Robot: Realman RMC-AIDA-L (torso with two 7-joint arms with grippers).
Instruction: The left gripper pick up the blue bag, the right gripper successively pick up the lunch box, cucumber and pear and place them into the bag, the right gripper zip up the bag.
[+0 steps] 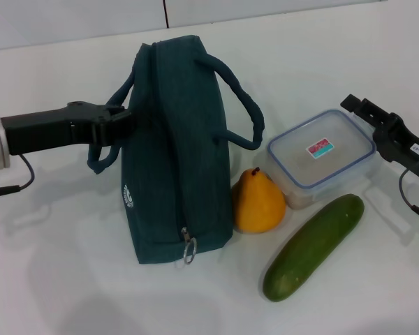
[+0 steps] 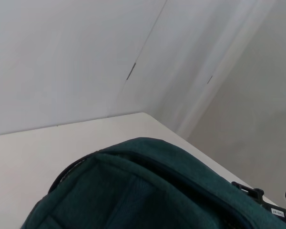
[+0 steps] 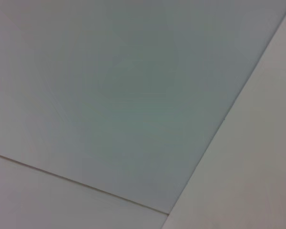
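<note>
The blue bag [image 1: 174, 146] stands on the white table with its zip closed and the silver ring pull [image 1: 188, 248] at the near end. My left gripper [image 1: 122, 123] reaches in from the left and sits against the bag's left handle [image 1: 98, 159]. The bag's top [image 2: 143, 191] fills the lower part of the left wrist view. Right of the bag stands the pear [image 1: 258, 202], and the lunch box [image 1: 321, 155] is behind it. The cucumber [image 1: 314, 246] lies slanted in front. My right gripper [image 1: 356, 106] hovers just right of the lunch box, close against its edge.
The white table [image 1: 70, 279] runs back to a pale wall [image 1: 77, 21]. The right gripper [image 2: 257, 194] also shows far off past the bag in the left wrist view. The right wrist view holds only wall and table surface.
</note>
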